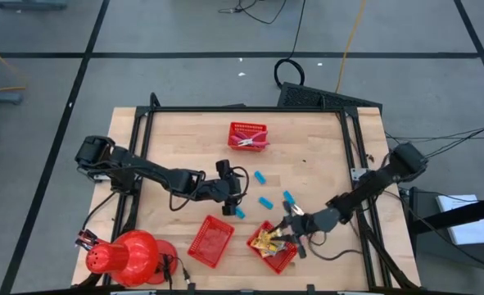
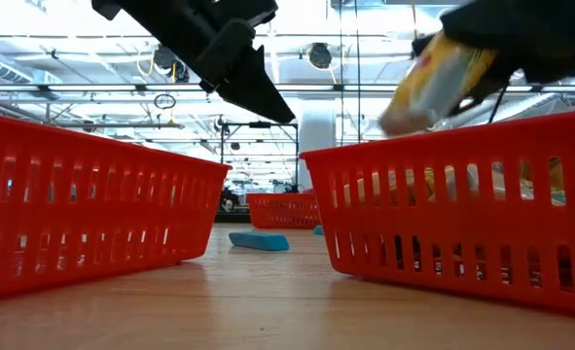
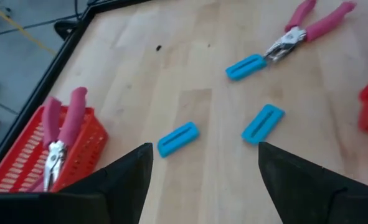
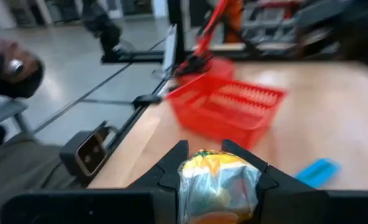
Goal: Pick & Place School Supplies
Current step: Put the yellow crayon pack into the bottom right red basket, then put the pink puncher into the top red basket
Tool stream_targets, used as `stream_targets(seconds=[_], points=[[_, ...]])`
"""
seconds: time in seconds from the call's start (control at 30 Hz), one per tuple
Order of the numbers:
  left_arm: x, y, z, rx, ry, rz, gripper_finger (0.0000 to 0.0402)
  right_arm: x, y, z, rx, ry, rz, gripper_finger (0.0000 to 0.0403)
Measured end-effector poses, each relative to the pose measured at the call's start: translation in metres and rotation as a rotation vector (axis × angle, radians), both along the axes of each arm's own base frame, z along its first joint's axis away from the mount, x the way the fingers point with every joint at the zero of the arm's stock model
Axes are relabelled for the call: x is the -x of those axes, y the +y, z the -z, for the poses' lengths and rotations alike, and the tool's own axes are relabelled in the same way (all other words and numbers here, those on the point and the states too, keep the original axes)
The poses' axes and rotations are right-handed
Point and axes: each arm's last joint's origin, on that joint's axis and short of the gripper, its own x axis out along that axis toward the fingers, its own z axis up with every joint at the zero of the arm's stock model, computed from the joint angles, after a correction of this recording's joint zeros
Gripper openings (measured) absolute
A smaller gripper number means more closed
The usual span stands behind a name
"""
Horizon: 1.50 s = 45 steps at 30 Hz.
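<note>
- Nearest the front edge of the tabletop (image 1: 323, 139) stand two red mesh baskets: a left basket (image 1: 210, 241) and a right basket (image 1: 273, 248) that holds several yellow-orange pieces (image 1: 265, 240).
- The right claw (image 1: 291, 229) hangs over the right basket's far edge, its fingers closed on a yellow-orange packet (image 4: 216, 185); in the low view the packet (image 2: 433, 80) shows above the basket's rim.
- Just behind the left basket is the left claw (image 1: 230, 197), its fingers (image 3: 124, 180) spread wide with nothing between them.
- A light-blue block (image 1: 239, 212) lies just beside that claw on the bare wood.
- Farther back lie three more light-blue blocks (image 1: 266, 201), one near the middle of the tabletop, another beyond it, the third just right of the middle.
- In the left wrist view pink-handled pliers (image 3: 305, 31) lie on the wood, their metal tip touching a blue block (image 3: 246, 66).
- At the far side stands a third basket (image 1: 248, 136) with another pink-handled tool (image 3: 59, 137) in it.
- A big red dome (image 1: 127, 256) sits at the front left corner.
</note>
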Motion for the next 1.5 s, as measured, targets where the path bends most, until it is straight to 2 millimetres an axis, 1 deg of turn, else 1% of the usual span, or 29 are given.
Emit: stream_targets(seconds=[0.17, 0.37, 0.47, 0.5, 0.53, 0.67, 0.77, 0.87, 0.93, 1.03, 1.17, 1.3, 1.4, 1.5], points=[[0.0, 0.003, 0.001, 0.002, 0.007, -0.025, 0.0294, -0.018, 0.004, 0.015, 0.008, 0.072, -0.009, 0.0072], [0.001, 0.004, 0.002, -0.008, 0.023, -0.041, 0.0294, -0.021, -0.001, 0.023, -0.04, 0.146, 0.004, 0.0072], [0.002, 0.004, 0.003, -0.01, 0.028, -0.041, 0.0294, -0.021, -0.001, 0.024, -0.036, 0.159, 0.006, 0.0074], [0.002, 0.004, 0.003, -0.01, 0.028, -0.041, 0.0294, -0.02, 0.0, 0.024, -0.028, 0.157, 0.002, 0.0086], [0.002, 0.004, 0.003, -0.011, 0.028, -0.041, 0.0294, -0.02, 0.001, 0.024, -0.014, 0.158, -0.002, 0.0107], [0.002, 0.004, 0.003, -0.013, 0.028, -0.041, 0.0294, -0.019, 0.0, 0.025, 0.026, 0.144, 0.026, 0.0201], [0.002, 0.004, 0.003, -0.013, 0.028, -0.041, 0.0294, -0.02, -0.001, 0.024, 0.05, 0.124, 0.04, 0.0246], [0.002, 0.004, 0.003, -0.013, 0.027, -0.041, 0.0294, -0.02, -0.001, 0.022, 0.062, 0.098, 0.039, 0.0262], [0.002, 0.004, 0.003, -0.013, 0.027, -0.041, 0.0294, -0.02, -0.002, 0.019, 0.088, 0.076, 0.055, 0.0261], [0.002, 0.004, 0.002, -0.012, 0.026, -0.041, 0.0294, -0.019, -0.004, 0.008, 0.119, 0.036, 0.103, 0.0253], [0.002, 0.005, 0.003, -0.014, 0.028, -0.044, 0.0294, -0.01, -0.013, -0.014, 0.187, 0.056, 0.174, 0.0249], [0.003, 0.005, 0.004, -0.02, 0.047, -0.061, 0.0294, 0.009, -0.027, -0.029, 0.238, 0.179, 0.28, 0.0249], [0.004, 0.005, 0.005, -0.018, 0.059, -0.065, 0.0294, 0.024, -0.038, -0.033, 0.224, 0.289, 0.336, 0.0249], [0.005, 0.006, 0.006, -0.018, 0.063, -0.066, 0.0294, 0.038, -0.046, -0.029, 0.198, 0.419, 0.377, 0.0249]])
